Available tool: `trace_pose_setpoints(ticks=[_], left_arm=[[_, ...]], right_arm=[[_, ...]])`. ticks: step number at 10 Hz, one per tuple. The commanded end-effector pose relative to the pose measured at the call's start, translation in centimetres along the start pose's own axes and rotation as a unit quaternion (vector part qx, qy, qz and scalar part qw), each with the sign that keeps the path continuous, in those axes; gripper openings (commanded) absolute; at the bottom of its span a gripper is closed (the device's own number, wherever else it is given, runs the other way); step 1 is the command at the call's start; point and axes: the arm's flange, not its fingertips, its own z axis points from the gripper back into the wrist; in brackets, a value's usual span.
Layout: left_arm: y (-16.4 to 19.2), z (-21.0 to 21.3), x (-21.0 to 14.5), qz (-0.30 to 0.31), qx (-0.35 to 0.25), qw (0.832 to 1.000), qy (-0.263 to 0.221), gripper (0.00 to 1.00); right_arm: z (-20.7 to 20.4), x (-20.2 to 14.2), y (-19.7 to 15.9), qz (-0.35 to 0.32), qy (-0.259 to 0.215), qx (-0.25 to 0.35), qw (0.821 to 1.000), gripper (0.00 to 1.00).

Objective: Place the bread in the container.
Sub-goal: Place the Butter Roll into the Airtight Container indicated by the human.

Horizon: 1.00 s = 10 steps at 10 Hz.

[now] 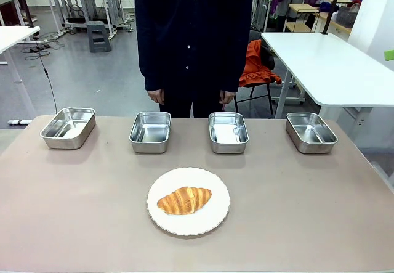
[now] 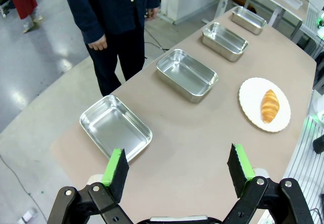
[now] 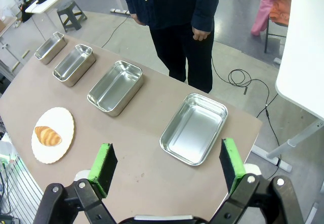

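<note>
A golden-brown croissant, the bread (image 1: 184, 200) (image 2: 269, 105) (image 3: 47, 135), lies on a white scalloped plate (image 1: 215, 219) near the table's front middle. Several identical steel trays stand in a row along the far side: the far-left container (image 1: 68, 127) (image 2: 115, 127), one left of centre (image 1: 150, 131) (image 2: 186, 74), one right of centre (image 1: 228, 132) (image 3: 115, 87) and the far-right one (image 1: 311, 132) (image 3: 194, 128). All are empty. My left gripper (image 2: 177, 167) is open, high over the table's left end. My right gripper (image 3: 167, 167) is open, high over the right end.
A person in a dark buttoned top (image 1: 192, 32) stands at the far edge, hands hanging down behind the two middle trays. Another white table (image 1: 329, 63) and a chair with orange cloth (image 1: 258, 66) stand behind at the right. Bare brown tabletop (image 1: 74, 205) surrounds the plate.
</note>
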Motion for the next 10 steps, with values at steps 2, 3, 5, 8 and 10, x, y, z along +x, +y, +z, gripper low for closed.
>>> trace_pose_setpoints(ticks=[2,3,5,8,10], left_arm=[[-0.05,0.09,0.00,0.000,0.000,1.000,-0.004,1.00],[-0.05,0.09,0.00,0.000,0.000,1.000,-0.004,1.00],[-0.05,0.09,0.00,0.000,0.000,1.000,-0.004,1.00],[-0.05,0.09,0.00,0.000,0.000,1.000,-0.004,1.00],[-0.05,0.09,0.00,0.000,0.000,1.000,-0.004,1.00]], right_arm=[[-0.09,0.06,-0.15,0.003,-0.009,0.004,1.000,1.00],[-0.09,0.06,-0.15,0.003,-0.009,0.004,1.000,1.00],[-0.09,0.06,-0.15,0.003,-0.009,0.004,1.000,1.00],[-0.09,0.06,-0.15,0.003,-0.009,0.004,1.000,1.00],[-0.09,0.06,-0.15,0.003,-0.009,0.004,1.000,1.00]])
